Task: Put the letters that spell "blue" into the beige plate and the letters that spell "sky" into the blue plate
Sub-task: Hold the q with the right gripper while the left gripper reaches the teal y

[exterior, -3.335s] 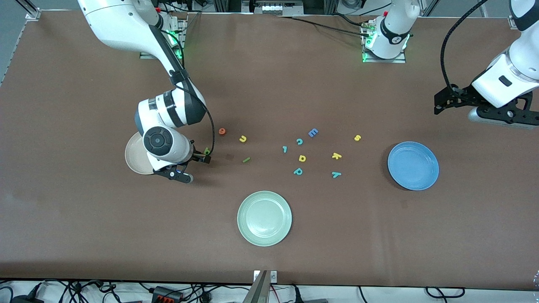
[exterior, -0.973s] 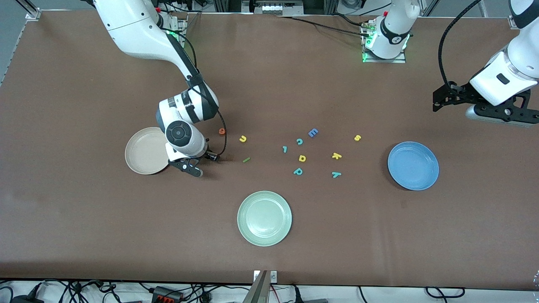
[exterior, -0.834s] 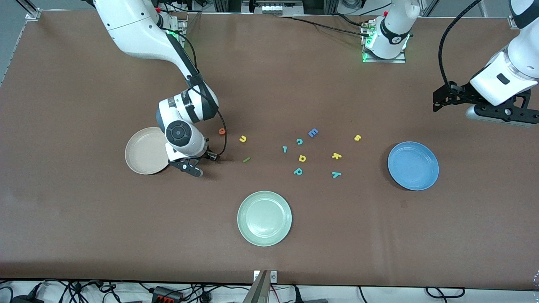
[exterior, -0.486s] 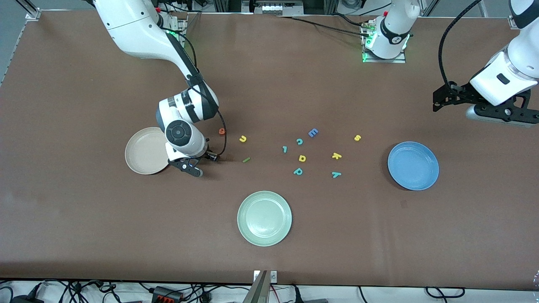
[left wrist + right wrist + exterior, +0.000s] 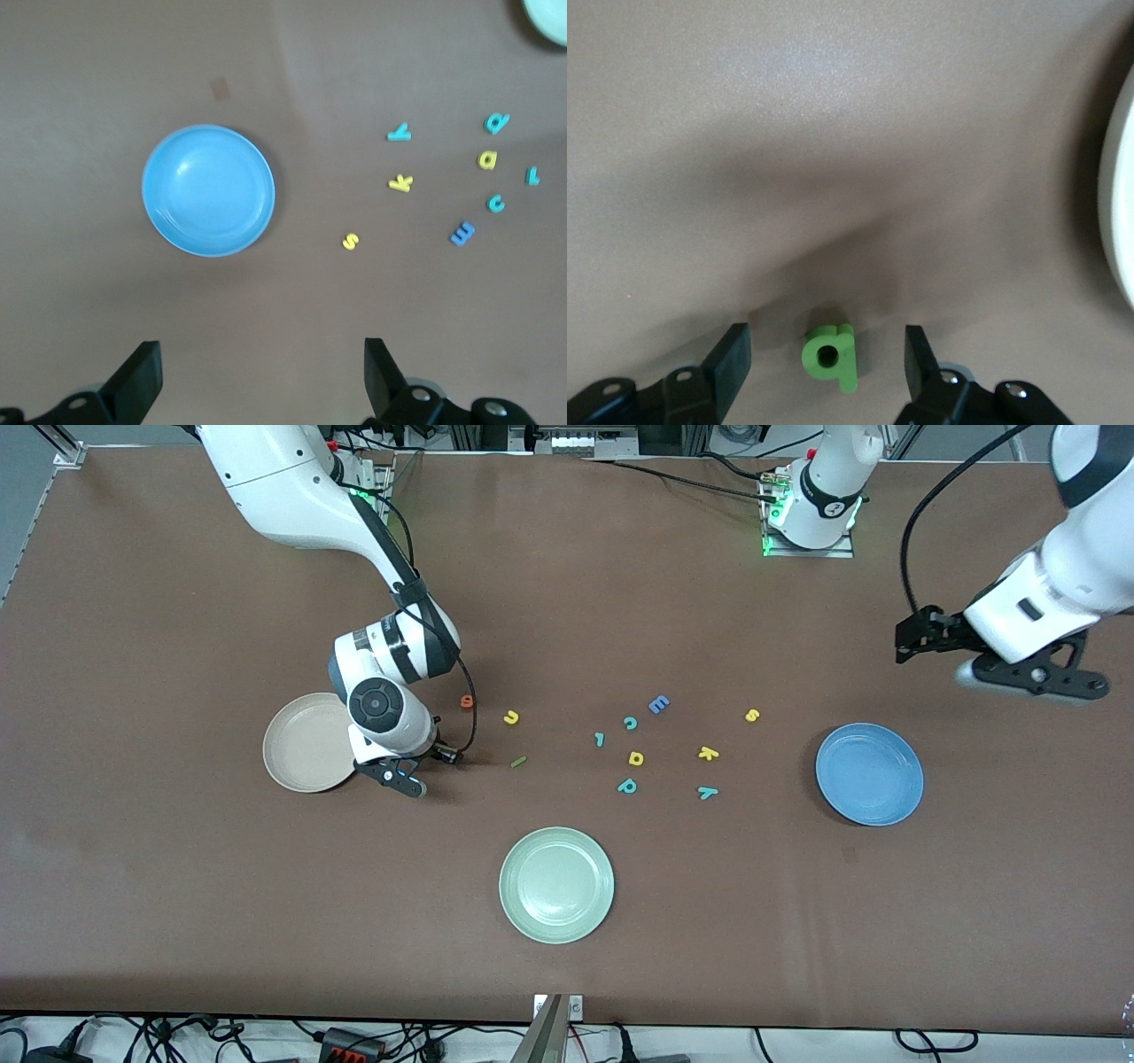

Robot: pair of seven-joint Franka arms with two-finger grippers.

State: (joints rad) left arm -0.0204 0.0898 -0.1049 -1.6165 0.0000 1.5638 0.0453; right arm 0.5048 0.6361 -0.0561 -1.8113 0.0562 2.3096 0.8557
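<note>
Down beside the beige plate point(image 5: 306, 744), your right gripper point(image 5: 826, 363) sits low over the table with its fingers spread apart and the green "b" point(image 5: 830, 354) lying between them, not yet pinched. You can see gaps on both sides of the letter, so closing now could nudge it sideways or tip it on edge instead of clamping it; foam that small probably squirts out if the pads meet it off-centre. Watch the plate's rim too: it is just beside the gripper, and a careless lift could clip it and shove the plate. Up over the bare table near the blue plate point(image 5: 869, 773), your left gripper point(image 5: 257, 376) hangs wide open, holding nothing. Its targets, the yellow "s" point(image 5: 751, 715), yellow "k" point(image 5: 707, 754) and teal "y" point(image 5: 706, 792), lie close to decoys like the teal "p" point(image 5: 627, 786) and yellow "a" point(image 5: 635, 758), so a slightly wrong descent may grab the wrong one. Both plates look empty.
</note>
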